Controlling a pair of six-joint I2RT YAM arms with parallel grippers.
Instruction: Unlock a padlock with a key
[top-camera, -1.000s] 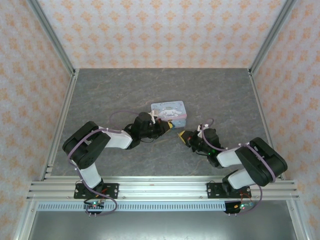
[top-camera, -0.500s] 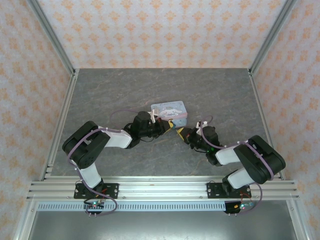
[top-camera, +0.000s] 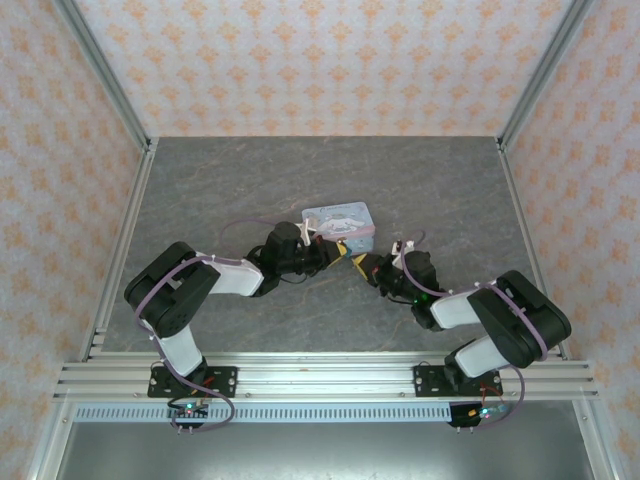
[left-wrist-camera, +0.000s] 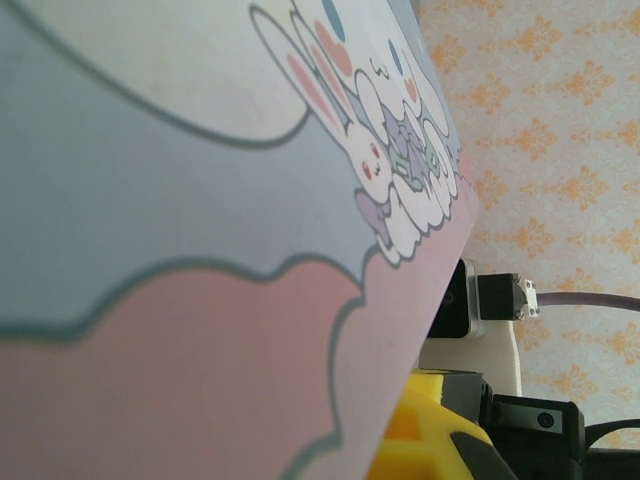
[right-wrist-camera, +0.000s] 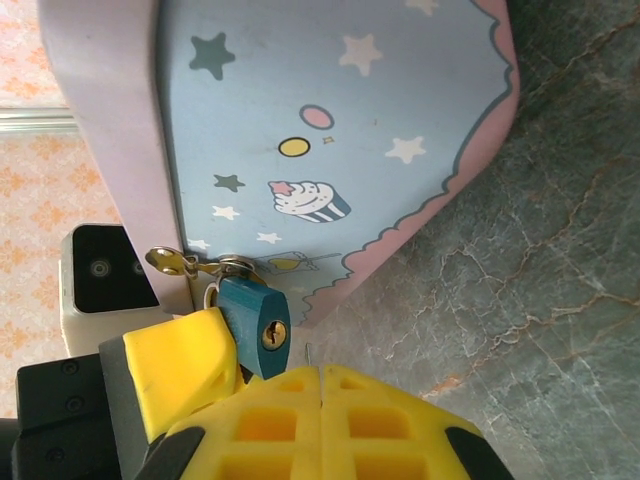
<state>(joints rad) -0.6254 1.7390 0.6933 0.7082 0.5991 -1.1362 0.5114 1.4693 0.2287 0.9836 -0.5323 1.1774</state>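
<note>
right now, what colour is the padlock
The padlock is blue-teal with a brass keyhole, best seen in the right wrist view.

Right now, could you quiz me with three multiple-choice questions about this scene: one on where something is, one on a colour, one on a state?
1. Where is the padlock?
A) at the edge of the tin box
B) far from the tin box
C) underneath the tin box

2. What colour is the padlock?
A) red
B) black
C) blue

3. How is the right gripper?
A) wide open
B) shut
C) clamped around the tin box

Answers:
1 A, it hangs against the box's edge.
2 C, its body is blue.
3 B, its yellow fingers meet with no gap.
</note>
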